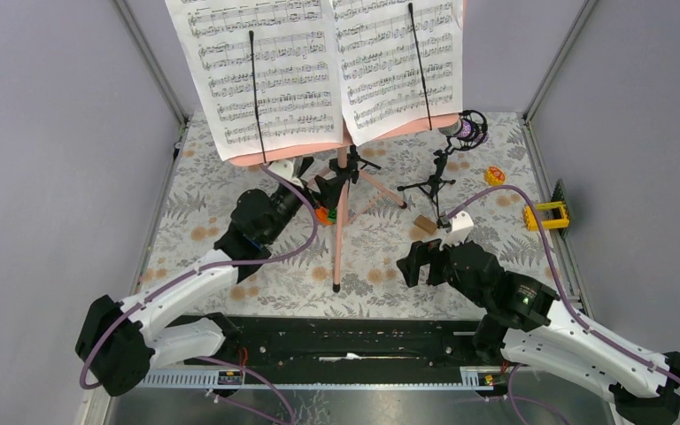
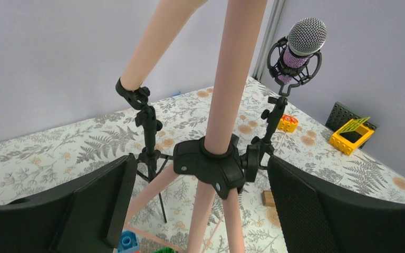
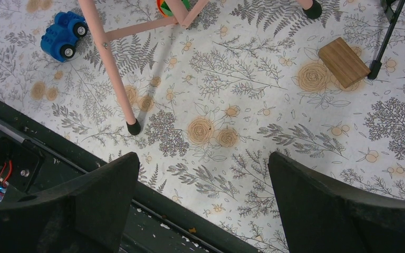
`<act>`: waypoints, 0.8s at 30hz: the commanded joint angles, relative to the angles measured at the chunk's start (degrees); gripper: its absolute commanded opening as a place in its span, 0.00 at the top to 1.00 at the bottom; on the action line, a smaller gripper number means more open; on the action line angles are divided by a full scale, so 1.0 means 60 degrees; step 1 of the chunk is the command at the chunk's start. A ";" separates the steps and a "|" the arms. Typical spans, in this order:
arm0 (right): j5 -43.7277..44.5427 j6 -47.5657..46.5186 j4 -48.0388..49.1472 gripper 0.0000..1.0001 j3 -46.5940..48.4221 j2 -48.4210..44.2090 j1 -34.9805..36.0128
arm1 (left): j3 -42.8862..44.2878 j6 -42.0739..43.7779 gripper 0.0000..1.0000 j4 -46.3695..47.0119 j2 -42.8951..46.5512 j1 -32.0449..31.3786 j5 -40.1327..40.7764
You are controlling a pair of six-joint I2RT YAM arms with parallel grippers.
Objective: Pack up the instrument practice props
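Top view: white printed sheet-music pages (image 1: 319, 62) lie on the salmon-pink perforated rack (image 1: 292, 152), which stands mid-table on slim pink tripod legs (image 1: 340, 239). Left gripper (image 1: 320, 193) spread, empty, at the pole. Right gripper (image 1: 418, 264) spread, empty, well apart.

Left wrist: smooth round pole between the jaws. Best closed squarely above the black plastic hub (image 2: 211, 166), or it may slip. Purple glitter silver-headed microphone (image 2: 301, 45) beyond.

Right wrist: black rubber foot (image 3: 133, 127) on the fern-printed cloth (image 3: 274, 116).
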State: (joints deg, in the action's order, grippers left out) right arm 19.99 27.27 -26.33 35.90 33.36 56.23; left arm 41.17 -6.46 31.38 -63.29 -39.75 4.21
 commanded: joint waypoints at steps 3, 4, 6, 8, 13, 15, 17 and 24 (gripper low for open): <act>0.0216 -0.0091 0.0284 0.00 -0.0021 -0.0061 0.0022 | -0.0591 -0.0587 0.01 -0.0214 0.1399 -0.0019 -0.0067; 0.0223 -0.0086 0.0301 0.00 -0.0029 -0.0074 0.0024 | -0.0703 -0.0660 0.01 -0.0373 0.1597 -0.0025 -0.0045; 0.0256 -0.0103 0.0340 0.00 -0.0036 -0.0112 0.0031 | -0.0853 -0.0782 0.01 -0.0749 0.2009 -0.0026 0.0005; 0.0283 -0.0155 0.0385 0.00 -0.0016 -0.0168 0.0022 | -0.0851 -0.0952 0.01 -0.1361 0.2422 -0.0026 0.0118; 0.0379 -0.0204 0.0386 0.00 0.0083 -0.0405 0.0033 | -0.0570 -0.1703 0.01 -0.3861 0.3415 -0.0026 0.0941; 0.0467 -0.0167 0.0388 0.00 0.0071 -0.0527 0.0033 | -0.0287 -0.2711 0.01 -0.5407 0.3720 -0.0026 0.1945; 0.0517 -0.0123 0.0375 0.00 0.0079 -0.0612 0.0032 | 0.0140 -0.3366 0.01 -0.7086 0.3938 -0.0024 0.2791; 0.0205 -0.0384 0.0201 0.00 0.0460 -0.0223 0.0022 | 0.1902 -0.4064 0.01 -1.1290 0.4192 -0.0026 0.2242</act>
State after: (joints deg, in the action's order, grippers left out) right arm 20.78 26.72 -26.26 35.77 30.35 56.25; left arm 45.10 -27.68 -20.12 -39.83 -39.83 19.25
